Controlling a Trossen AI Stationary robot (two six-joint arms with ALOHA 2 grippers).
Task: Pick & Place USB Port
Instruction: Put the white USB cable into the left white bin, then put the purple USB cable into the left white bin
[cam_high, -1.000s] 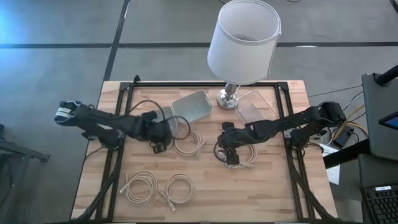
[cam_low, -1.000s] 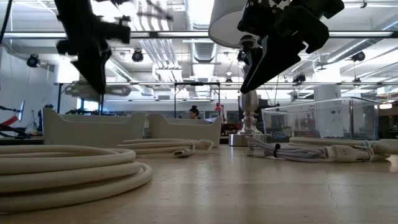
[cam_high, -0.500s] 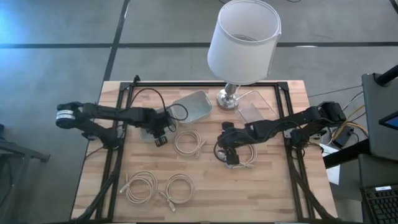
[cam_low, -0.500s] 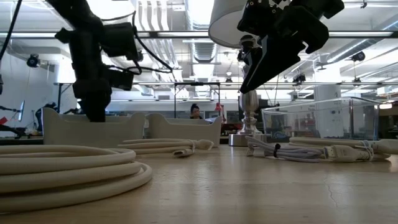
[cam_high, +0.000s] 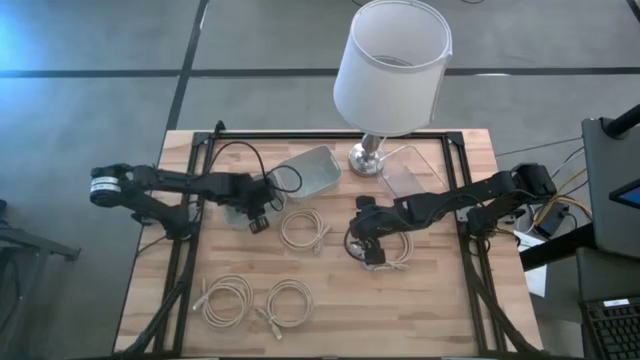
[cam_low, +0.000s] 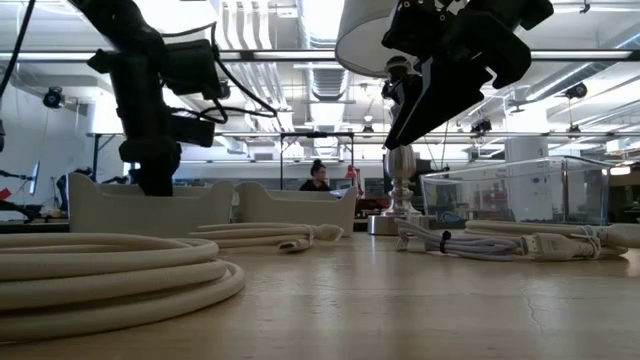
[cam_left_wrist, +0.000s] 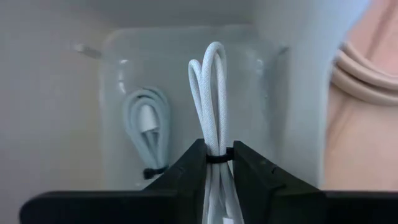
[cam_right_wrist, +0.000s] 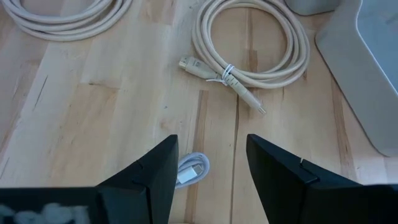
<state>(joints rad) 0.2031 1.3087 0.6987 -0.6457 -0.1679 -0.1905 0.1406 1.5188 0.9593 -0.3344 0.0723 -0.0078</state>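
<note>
My left gripper (cam_left_wrist: 216, 163) is shut on a white braided USB cable bundle (cam_left_wrist: 212, 93) bound by a black tie. It is over a small translucent bin (cam_high: 236, 214) that holds another coiled white cable (cam_left_wrist: 146, 124). In the low view the left gripper (cam_low: 152, 178) dips behind a bin wall. My right gripper (cam_right_wrist: 208, 158) is open above the table at centre right (cam_high: 368, 248). A small white USB cable (cam_right_wrist: 191, 170) lies on the wood between its fingers, untouched. My left gripper pinches the white cable bundle between its two fingers at the black tie (cam_left_wrist: 217, 157). The fingers point down into the bin. The bundle's looped end (cam_left_wrist: 211, 56) reaches out past the fingertips toward the bin floor; whether it touches the floor I cannot tell.
A white bin (cam_high: 310, 170) and a clear bin (cam_high: 412, 172) stand at the back beside a lamp (cam_high: 392, 65). Cream coiled cables lie at the centre (cam_high: 303, 230) and near edge (cam_high: 227, 298), (cam_high: 288, 300). More white cables (cam_high: 395, 245) lie by my right gripper.
My left gripper has gone down and a little toward the table's far edge with the cable bundle, into the small translucent bin, then stayed there. It has stayed shut on the bundle.
</note>
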